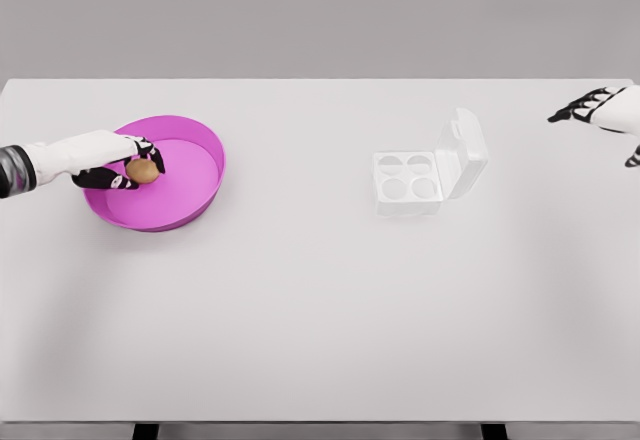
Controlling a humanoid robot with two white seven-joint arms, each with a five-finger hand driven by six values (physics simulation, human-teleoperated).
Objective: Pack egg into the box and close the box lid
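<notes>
White and wide, the surface [300, 310] fills my view, its bare front stretch lying closest to the camera. Further back, at the left, I see the brown egg [143, 170] inside the round magenta tray [205, 175], slightly left of the tray's middle. My left hand [122, 165] comes in from the left edge over the tray rim, and its black-tipped fingers [152, 152] curl around the egg, clamped on it from above and below. I cannot tell whether the egg is lifted or touching the tray floor.

Well apart from the tray, to the right of centre, sits the white egg box [408, 182]. It shows four round cups, and none of them holds anything I can see. Its lid [463, 155] stands open, hinged on the right side and tilted up and back.

Near the far right edge, my right hand [600, 110] hovers beyond the box, fingers spread and relaxed, holding nothing.
</notes>
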